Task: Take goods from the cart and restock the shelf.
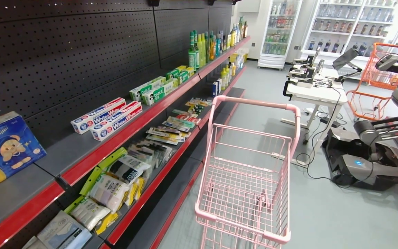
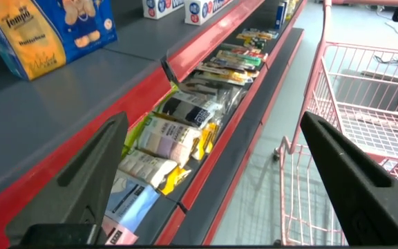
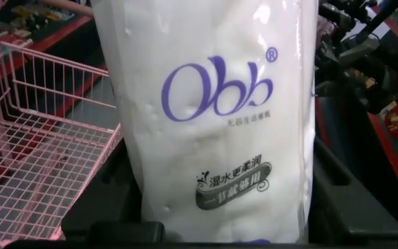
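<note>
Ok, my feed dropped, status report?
Left gripper open, empty. Right gripper shut on white soft plastic pack with purple lettering. Pink wire cart stands beside red-edged metal shelf.

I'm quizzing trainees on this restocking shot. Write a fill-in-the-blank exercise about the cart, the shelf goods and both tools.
1. The shopping cart standing beside the shelf is ____ in colour.
2. The right tool is shut on a soft pack with a ____ wrapper.
3. The left tool stands ____, gripping nothing.
4. The blue tissue pack on the shelf shows a cartoon ____.
Missing words: pink; white; open; bear.
</note>
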Controlling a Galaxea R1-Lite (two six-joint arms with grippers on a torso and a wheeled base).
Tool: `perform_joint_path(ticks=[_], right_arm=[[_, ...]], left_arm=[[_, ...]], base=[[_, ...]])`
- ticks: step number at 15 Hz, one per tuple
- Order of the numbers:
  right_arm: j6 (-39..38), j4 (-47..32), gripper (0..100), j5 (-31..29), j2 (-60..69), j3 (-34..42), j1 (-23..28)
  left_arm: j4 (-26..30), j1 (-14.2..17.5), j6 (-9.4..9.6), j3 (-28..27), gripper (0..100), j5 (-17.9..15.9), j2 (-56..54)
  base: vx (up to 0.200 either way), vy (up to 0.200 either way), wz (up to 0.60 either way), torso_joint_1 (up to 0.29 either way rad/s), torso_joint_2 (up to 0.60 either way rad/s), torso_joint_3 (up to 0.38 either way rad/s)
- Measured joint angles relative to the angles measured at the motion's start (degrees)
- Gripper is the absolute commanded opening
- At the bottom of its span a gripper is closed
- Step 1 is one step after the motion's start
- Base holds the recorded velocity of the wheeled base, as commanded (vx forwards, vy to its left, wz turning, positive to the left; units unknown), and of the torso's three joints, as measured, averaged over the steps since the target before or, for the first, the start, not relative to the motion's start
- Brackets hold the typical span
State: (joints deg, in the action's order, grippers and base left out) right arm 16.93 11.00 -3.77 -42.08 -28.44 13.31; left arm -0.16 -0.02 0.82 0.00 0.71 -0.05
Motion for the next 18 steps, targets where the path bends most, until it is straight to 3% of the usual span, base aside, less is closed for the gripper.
perform_joint_path(ticks=[12, 18], right_arm=[[1.87, 1.48, 0, 0.24, -7.28, -2.29, -0.55], [4.61, 1.45, 0, 0.18, -8.16, -1.55, -0.41]], left_arm=[[0.00, 0.02, -0.02, 0.00, 100, -0.02, 0.00], [0.00, 0.02, -0.02, 0.00, 100, -0.05, 0.00]], base=[[0.000, 0.000, 0.00, 0.168, -0.34, -0.185], [0.000, 0.000, 0.00, 0.067, -0.15, -0.074]])
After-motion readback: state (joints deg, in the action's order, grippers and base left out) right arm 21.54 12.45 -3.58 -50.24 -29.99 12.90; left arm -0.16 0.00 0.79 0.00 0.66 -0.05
